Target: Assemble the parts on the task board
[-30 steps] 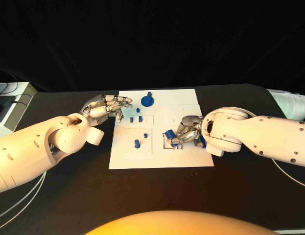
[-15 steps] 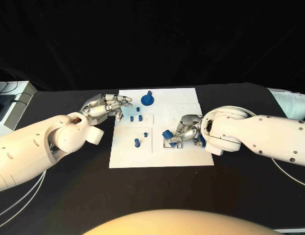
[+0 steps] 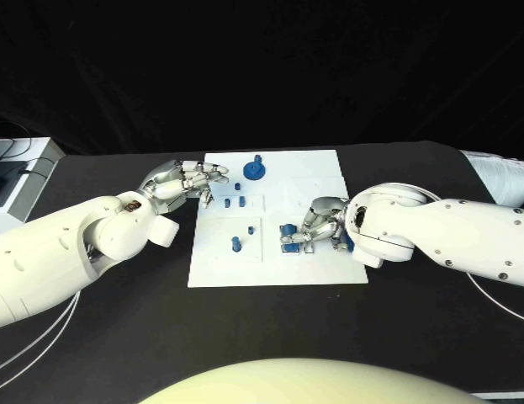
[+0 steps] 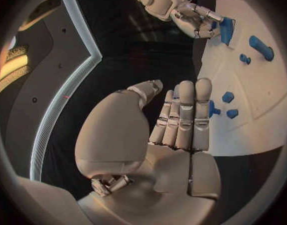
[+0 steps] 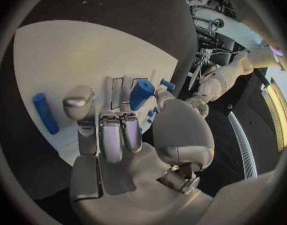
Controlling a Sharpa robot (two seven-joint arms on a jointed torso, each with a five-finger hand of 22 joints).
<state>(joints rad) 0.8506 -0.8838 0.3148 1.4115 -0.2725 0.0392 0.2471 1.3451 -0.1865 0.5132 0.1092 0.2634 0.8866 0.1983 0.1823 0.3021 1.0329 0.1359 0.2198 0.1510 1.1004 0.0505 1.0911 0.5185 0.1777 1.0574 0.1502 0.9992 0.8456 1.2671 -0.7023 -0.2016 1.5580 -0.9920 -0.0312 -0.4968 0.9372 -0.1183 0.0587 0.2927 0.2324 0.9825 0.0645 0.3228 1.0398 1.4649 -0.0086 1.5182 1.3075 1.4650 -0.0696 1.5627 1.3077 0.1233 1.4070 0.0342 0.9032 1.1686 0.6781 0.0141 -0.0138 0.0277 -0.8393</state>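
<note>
matt white plastic task board (image 3: 318,269) with smooth blue plastic parts (image 3: 235,245) on a matt black tabletop (image 3: 116,337), beside glossy white arms (image 3: 480,240).

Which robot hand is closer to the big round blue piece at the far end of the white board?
Left. The left hand sits just beside the round blue piece, at the board's far left edge. The right hand is farther off, down by the board's near right side.

White board (image 3: 322,181) on black worktop (image 3: 116,337), dotted with blue parts (image 3: 235,245). Round blue part (image 3: 253,172) near the far edge. Silver left robot hand (image 3: 196,180) and silver right robot hand (image 3: 320,225) on plain white arms (image 3: 44,261). Blue cylinder (image 5: 141,94) against the right fingers (image 5: 112,135). Plain black backdrop (image 3: 274,67).
</note>
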